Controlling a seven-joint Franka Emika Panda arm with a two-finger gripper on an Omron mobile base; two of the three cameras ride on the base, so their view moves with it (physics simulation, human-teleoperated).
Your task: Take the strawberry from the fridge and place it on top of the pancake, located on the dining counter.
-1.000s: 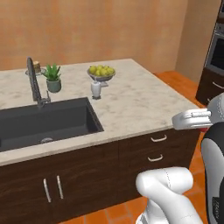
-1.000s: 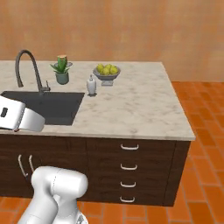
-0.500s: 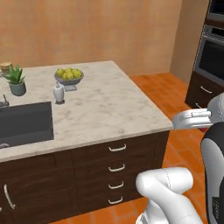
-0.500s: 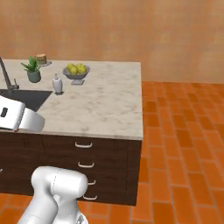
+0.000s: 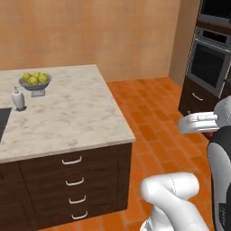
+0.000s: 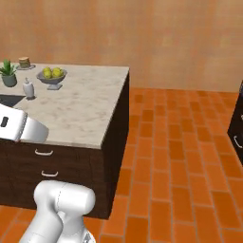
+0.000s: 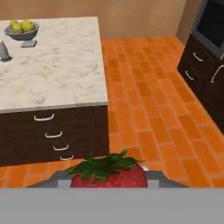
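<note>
Close at the bottom of the hand view, a bright red strawberry (image 7: 109,176) with green leaves sits between the jaws of my gripper (image 7: 109,180), which is shut on it. Beyond it to the left stands the dining counter (image 7: 57,74), a beige marbled top on a dark wooden base with drawers, also seen from both sides (image 5: 72,117) (image 6: 88,107). The pancake (image 6: 23,61) shows as a small tan stack at the counter's far left corner, well away from my hand. The fridge is out of view.
A grey bowl of yellow-green fruit (image 5: 34,81) (image 6: 52,76) (image 7: 21,29) and a small white dispenser (image 5: 18,98) (image 6: 29,88) stand on the counter, with a potted plant (image 6: 8,73) beside them. Dark wall ovens (image 5: 207,63) (image 7: 210,30) rise on the right. Orange brick floor (image 6: 180,156) lies open between.
The whole picture has slid left as the base moves right along the counter; the faucet has left the views, the sink nearly so, and more of the ovens has come in. The strawberry stays gripped.
</note>
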